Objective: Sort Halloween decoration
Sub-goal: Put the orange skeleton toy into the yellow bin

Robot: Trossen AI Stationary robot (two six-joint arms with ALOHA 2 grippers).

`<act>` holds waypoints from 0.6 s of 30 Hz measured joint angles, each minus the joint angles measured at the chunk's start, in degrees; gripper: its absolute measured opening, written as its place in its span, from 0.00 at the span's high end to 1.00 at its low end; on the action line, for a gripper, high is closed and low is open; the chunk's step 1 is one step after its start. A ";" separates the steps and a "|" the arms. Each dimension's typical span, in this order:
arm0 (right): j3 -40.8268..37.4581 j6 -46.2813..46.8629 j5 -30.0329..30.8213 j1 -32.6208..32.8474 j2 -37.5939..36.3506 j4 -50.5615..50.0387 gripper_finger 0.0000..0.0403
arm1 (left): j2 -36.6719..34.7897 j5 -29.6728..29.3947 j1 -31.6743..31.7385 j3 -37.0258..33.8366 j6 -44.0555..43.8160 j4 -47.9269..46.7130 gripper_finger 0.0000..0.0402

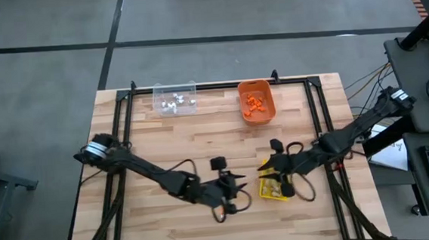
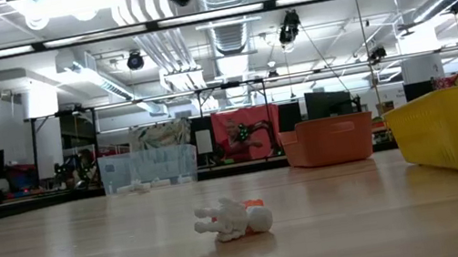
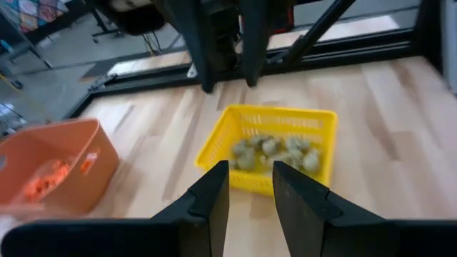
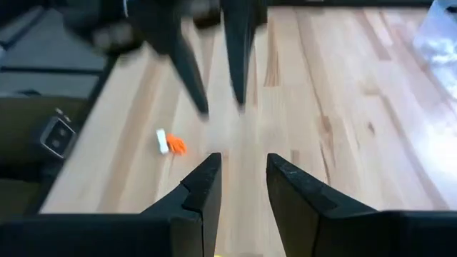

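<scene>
Hovering side by side above the table's [image 1: 164,150] middle, near its front edge, the left gripper [image 3: 248,187] and right gripper [image 4: 241,178] each hold nothing, fingers slightly apart. Sorted trinkets fill the clear bin [image 1: 175,99] and orange bin [image 1: 256,102] along the far edge, and the yellow bin [image 1: 276,188] below the right gripper. The low view shows the last white trinket [image 2: 234,220] clearly, with an orange trinket [image 2: 254,204] touching it; a careless pinch could lift both into one bin
</scene>
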 joint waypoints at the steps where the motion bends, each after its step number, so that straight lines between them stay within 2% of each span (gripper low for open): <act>1: 0.24 0.02 0.00 0.00 1.51 0.37 0.75 | -1.59 -0.02 -0.49 -1.72 -1.25 -0.31 0.77; 10: 5.30 2.33 -0.50 0.02 13.79 1.20 0.75 | -17.09 -0.02 -4.79 -16.85 -10.55 -1.29 0.77; 18: 10.99 3.93 -0.63 0.02 23.26 1.13 0.75 | -27.47 -0.12 -6.39 -26.22 -16.35 -2.19 0.77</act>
